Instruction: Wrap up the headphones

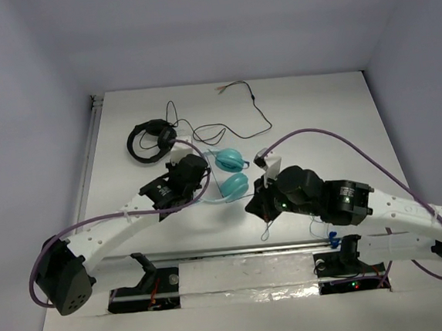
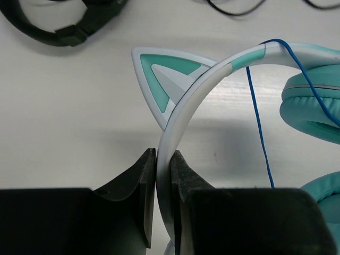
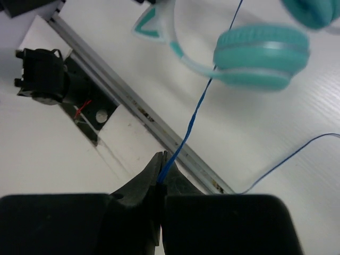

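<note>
White smooth counter [image 1: 324,110] carries one pair of teal cat-eared headphones [image 1: 232,174] at its middle, two round padded cups to the right, glossy band arching left. Left claw [image 2: 163,159] pinches that band; right claw [image 3: 161,166] pinches their thin blue cable [image 3: 197,111]. One black headphone pair [image 1: 150,139] lies farther back, to the left.

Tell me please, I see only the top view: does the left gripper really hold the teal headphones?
Observer: Yes. The left gripper is shut on the pale headband of the headphones, just below one cat ear.
Operator: And on the right side?
Observer: The right gripper is shut on the thin blue cable, which runs up past a teal ear cup.
</note>
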### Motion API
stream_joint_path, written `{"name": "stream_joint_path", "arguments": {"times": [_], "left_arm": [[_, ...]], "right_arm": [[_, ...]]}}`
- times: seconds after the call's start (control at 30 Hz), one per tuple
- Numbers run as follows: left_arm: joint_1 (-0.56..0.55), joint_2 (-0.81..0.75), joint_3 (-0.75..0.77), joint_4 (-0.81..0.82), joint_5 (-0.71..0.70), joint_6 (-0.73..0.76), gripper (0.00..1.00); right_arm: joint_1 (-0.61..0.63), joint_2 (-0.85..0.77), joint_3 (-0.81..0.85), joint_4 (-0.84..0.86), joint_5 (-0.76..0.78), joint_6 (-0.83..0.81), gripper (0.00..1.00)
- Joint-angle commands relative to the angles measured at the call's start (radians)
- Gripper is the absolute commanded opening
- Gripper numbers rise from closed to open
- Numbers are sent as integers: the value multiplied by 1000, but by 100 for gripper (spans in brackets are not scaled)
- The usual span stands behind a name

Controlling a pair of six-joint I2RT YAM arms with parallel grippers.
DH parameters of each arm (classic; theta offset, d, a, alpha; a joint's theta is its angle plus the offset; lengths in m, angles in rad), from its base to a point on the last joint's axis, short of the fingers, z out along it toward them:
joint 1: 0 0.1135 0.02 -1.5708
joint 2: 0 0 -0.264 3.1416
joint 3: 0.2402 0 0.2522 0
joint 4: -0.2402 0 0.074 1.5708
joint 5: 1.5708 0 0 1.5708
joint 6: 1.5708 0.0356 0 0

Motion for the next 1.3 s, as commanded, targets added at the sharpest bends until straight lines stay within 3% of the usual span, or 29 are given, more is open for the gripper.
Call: {"name": "stream_joint_path", "arguments": {"times": [0.0,0.2,0.57,0.8,1.1,1.27], "left_arm": [[-65,-21,14,31,68,-41,0],[-205,8,51,-118,48,-57,0],[-225,-135,62,-179,163,35,0],[-225,-159,97,-159,284,130,0],[-225,-187,100,-108,455,201,0],[-225,-228,126,-118,479,203,0]], "right_arm": [[7,40,105,-105,137,-116,0],[7,172,259,-208,318,-198,0],[-2,240,315,-237,671,-244,0],[-11,220,288,-190,714,-228,0],[-108,223,240,39,755,-397,6],[-220,217,190,142,592,-377,11]]}}
